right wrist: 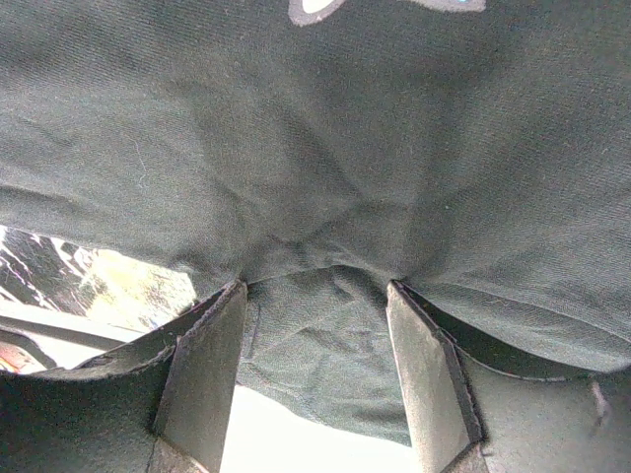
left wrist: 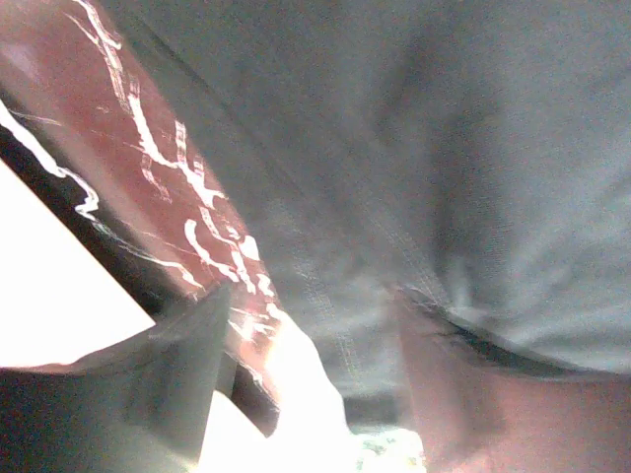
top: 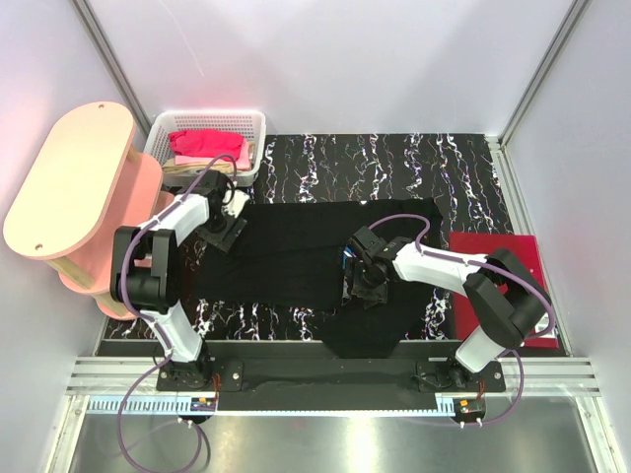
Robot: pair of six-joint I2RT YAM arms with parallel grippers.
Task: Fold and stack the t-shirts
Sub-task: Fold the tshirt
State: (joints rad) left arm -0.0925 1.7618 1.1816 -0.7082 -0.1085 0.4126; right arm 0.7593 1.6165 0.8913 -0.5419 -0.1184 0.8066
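Note:
A black t-shirt [top: 296,251] lies spread across the middle of the marbled table [top: 394,163]. My left gripper [top: 229,229] is at its far left edge. In the left wrist view its jaws [left wrist: 314,301] stand open, with the shirt's stitched hem [left wrist: 345,266] running between the fingers [left wrist: 192,365]. My right gripper [top: 361,281] is down on the middle of the shirt. It is open [right wrist: 314,291], and a pucker of black cloth [right wrist: 325,335] lies between its fingers [right wrist: 202,374]. A folded dark red t-shirt [top: 498,276] lies at the right. A pink t-shirt [top: 205,145] sits in the basket.
The white mesh basket [top: 254,128] stands at the back left. A pink and wood oval shelf [top: 74,182] stands beside the table's left edge. White walls close in the back and both sides. A metal rail [top: 325,374] runs along the near edge.

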